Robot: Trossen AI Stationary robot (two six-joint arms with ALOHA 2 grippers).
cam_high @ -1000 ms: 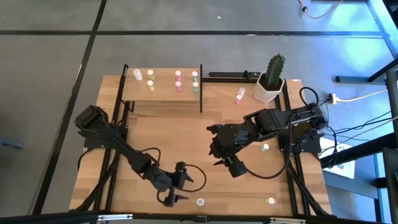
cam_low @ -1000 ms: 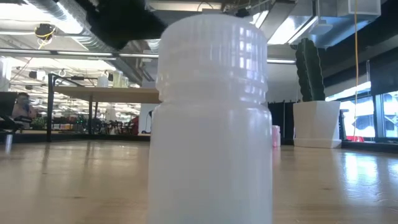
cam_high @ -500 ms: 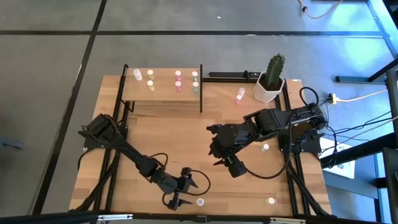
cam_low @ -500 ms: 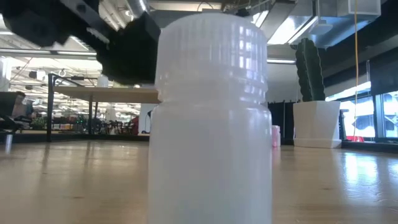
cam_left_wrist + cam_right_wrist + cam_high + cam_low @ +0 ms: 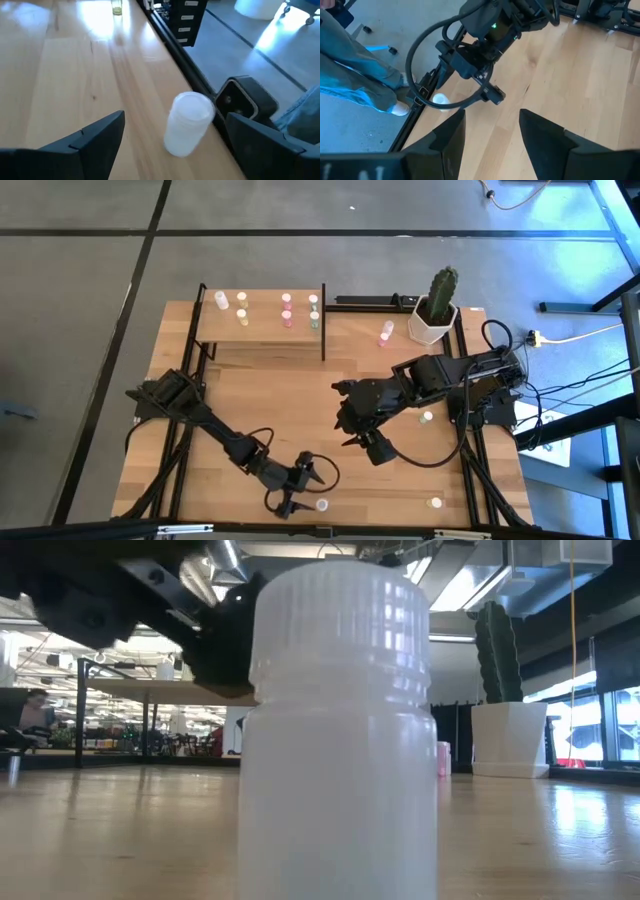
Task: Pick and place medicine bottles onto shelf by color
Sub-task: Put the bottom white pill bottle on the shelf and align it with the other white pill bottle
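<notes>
A white medicine bottle (image 5: 322,504) stands upright on its base by the table's near edge, filling the low view (image 5: 340,730). My left gripper (image 5: 306,490) is low over the table and open. The white bottle (image 5: 187,122) stands just past its fingertips, between the two fingers, untouched. My right gripper (image 5: 340,416) hangs open and empty above the table's middle. The shelf (image 5: 262,330) at the far left carries white (image 5: 221,300), yellow (image 5: 241,300), pink (image 5: 286,300) and green (image 5: 313,300) bottles upright in rows.
A pink bottle (image 5: 386,332) stands beside the potted cactus (image 5: 433,310) at the far right. A pale bottle (image 5: 428,417) stands under the right arm, another (image 5: 435,502) at the near right. A person's leg (image 5: 350,75) is beyond the near edge.
My left gripper has come down and moved toward the table's near edge and right, up to the white bottle, tipping more level and staying open. In the low view it has dropped into sight behind the bottle.
</notes>
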